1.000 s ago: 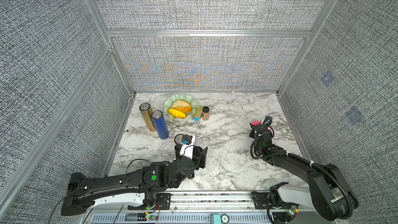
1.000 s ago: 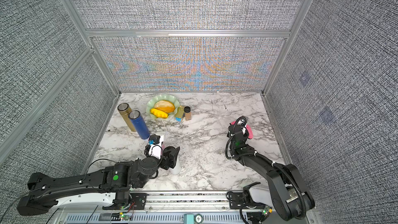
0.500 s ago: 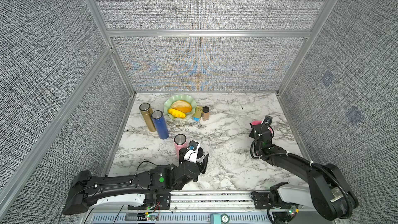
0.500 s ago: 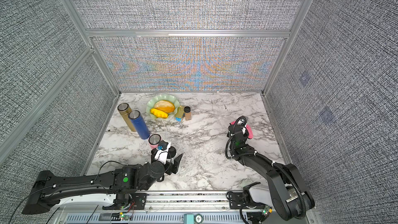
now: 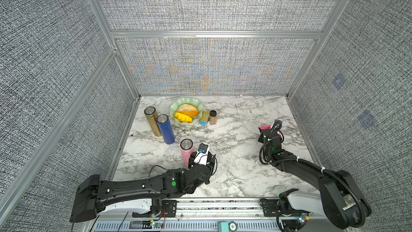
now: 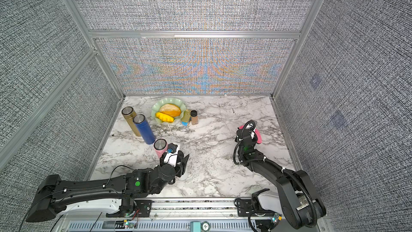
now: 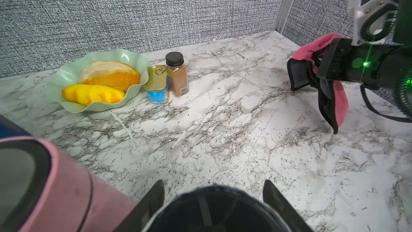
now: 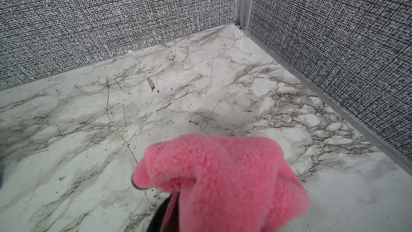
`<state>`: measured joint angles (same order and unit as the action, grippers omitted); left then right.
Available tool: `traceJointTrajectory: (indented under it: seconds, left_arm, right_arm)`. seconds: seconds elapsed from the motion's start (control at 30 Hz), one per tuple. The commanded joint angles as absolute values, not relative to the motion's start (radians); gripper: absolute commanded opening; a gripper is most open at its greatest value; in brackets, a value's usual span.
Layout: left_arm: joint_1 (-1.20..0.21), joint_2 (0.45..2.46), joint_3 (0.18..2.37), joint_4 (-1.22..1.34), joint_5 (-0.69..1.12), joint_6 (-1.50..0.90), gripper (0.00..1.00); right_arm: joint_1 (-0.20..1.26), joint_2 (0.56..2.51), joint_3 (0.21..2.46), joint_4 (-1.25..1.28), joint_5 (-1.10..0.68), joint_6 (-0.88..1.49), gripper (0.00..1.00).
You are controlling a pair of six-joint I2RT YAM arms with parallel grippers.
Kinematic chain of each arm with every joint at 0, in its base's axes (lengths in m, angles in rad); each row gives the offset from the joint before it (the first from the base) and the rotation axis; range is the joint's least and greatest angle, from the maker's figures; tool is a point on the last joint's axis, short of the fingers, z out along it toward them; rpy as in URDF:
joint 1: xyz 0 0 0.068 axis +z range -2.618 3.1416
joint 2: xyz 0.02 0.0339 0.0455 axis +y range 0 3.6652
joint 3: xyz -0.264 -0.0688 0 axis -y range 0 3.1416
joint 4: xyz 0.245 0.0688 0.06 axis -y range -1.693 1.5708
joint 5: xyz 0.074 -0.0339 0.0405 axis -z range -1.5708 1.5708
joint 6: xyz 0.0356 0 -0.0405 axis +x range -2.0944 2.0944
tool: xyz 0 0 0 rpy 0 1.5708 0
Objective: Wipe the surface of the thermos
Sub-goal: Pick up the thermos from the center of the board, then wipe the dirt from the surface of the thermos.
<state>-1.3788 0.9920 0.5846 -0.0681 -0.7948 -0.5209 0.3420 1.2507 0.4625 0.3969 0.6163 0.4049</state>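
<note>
Left gripper (image 7: 213, 184) is clamped on a dark round thing (image 7: 214, 213) that I cannot identify, well above the table (image 7: 234, 119). Just beside it, outside my fingers, the pink thermos (image 5: 186, 156) stands upright. Well apart, near the right wall, my right gripper (image 7: 316, 90) is closed on a pink cloth (image 8: 223, 175).

The left gripper (image 7: 213, 185) has shifted a little to the right. Its jaws, spread wide a second ago, have drawn in on either side of a dark round thing (image 7: 214, 210). That move uncovered the pink cylindrical thermos with a silver lid (image 5: 186, 152), which the gripper was hiding from above. It now stands in plain sight just beside the gripper.
</note>
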Motion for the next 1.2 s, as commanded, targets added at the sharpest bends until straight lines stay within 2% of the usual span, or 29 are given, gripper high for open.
traceJointTrajectory:
  seconds: [0.0, 0.07, 0.23, 0.33, 0.47, 0.53, 0.67, 0.77, 0.93, 1.17]
  left_arm:
    - [-1.372, 0.981, 0.568, -0.034, -0.782, -0.516, 0.48]
    - [-1.366, 0.977, 0.560, -0.015, -0.767, -0.504, 0.36]
    - [-1.348, 0.992, 0.603, 0.037, -0.747, -0.432, 0.14]
    - [-1.341, 1.026, 0.686, 0.125, -0.760, -0.328, 0.01]
    - [-1.309, 1.149, 0.858, 0.242, -0.769, -0.140, 0.00]
    - [-1.285, 1.215, 0.942, 0.282, -0.830, -0.115, 0.00]
    - [-1.210, 1.284, 0.989, 0.466, -0.719, 0.013, 0.00]
    - [-1.188, 1.308, 0.970, 0.575, -0.669, 0.096, 0.00]
    - [-1.178, 1.333, 0.919, 0.675, -0.636, 0.154, 0.00]
    - [-1.169, 1.303, 0.954, 0.569, -0.486, 0.086, 0.00]
  right_arm:
    - [0.344, 1.249, 0.463, 0.398, 0.619, 0.407, 0.00]
    - [0.345, 1.249, 0.464, 0.398, 0.619, 0.407, 0.00]
    - [0.345, 1.243, 0.460, 0.401, 0.614, 0.409, 0.00]
    - [0.345, 1.191, 0.469, 0.377, 0.549, 0.393, 0.00]
    - [0.363, 1.003, 0.480, 0.324, 0.308, 0.436, 0.00]
    - [0.406, 0.927, 0.481, 0.345, 0.216, 0.453, 0.00]
    - [0.555, 0.894, 0.481, 0.397, 0.115, 0.434, 0.00]
    - [0.638, 0.892, 0.379, 0.542, 0.070, 0.398, 0.00]
    - [0.659, 0.898, 0.186, 0.851, 0.071, 0.410, 0.00]
    - [0.737, 0.897, 0.386, 0.740, 0.049, 0.383, 0.00]
